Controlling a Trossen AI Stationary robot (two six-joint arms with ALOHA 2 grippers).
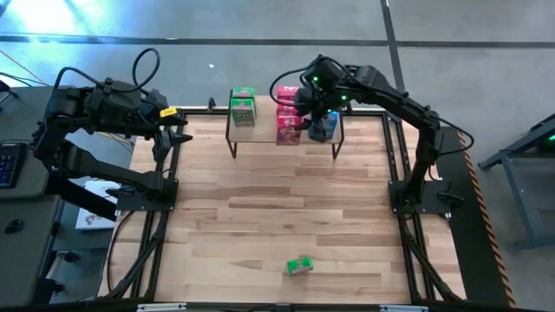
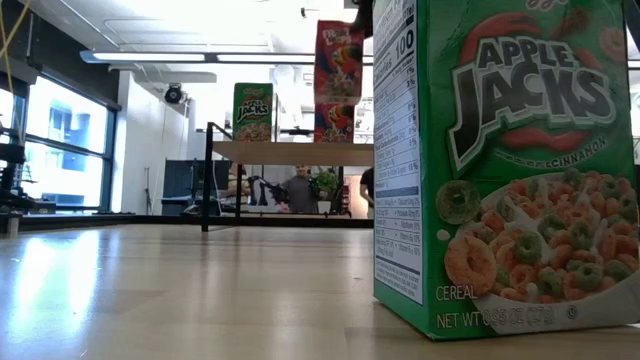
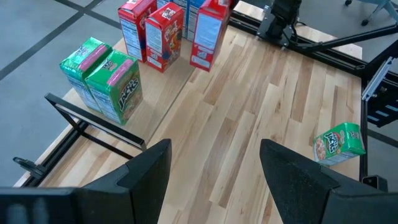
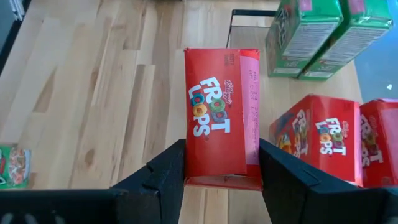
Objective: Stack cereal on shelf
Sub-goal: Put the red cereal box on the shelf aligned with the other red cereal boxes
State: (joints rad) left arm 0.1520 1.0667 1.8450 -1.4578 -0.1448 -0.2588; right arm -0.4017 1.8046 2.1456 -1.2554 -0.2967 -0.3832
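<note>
The shelf [image 1: 260, 134] stands at the table's far edge. On it are two green cereal boxes [image 3: 102, 78] at the left, two red ones [image 4: 329, 140] in the middle and blue ones [image 1: 323, 130] at the right. My right gripper [image 4: 221, 165] hangs over the shelf's middle, shut on a third red box [image 4: 217, 118]. In the low view this box [image 2: 338, 48] shows right above a standing red one [image 2: 335, 122]. One more green box [image 1: 299, 265] lies on the tabletop near the front edge. My left gripper [image 3: 214, 168] waits open at the far left. My right gripper pinches the red box between its two fingers, one on each long side edge [image 4: 188, 163], near the end that faces the wrist. The fingers come slanting down from above and lie along the box. The box is lifted; whether its lower end touches the red box below, I cannot tell.
Black frame rails [image 1: 165, 186] run along both sides of the tabletop. The green box [image 2: 510, 170] on the table fills the right of the low view. A person [image 2: 300, 190] shows in the room behind the shelf. Bare wood lies between shelf and front edge.
</note>
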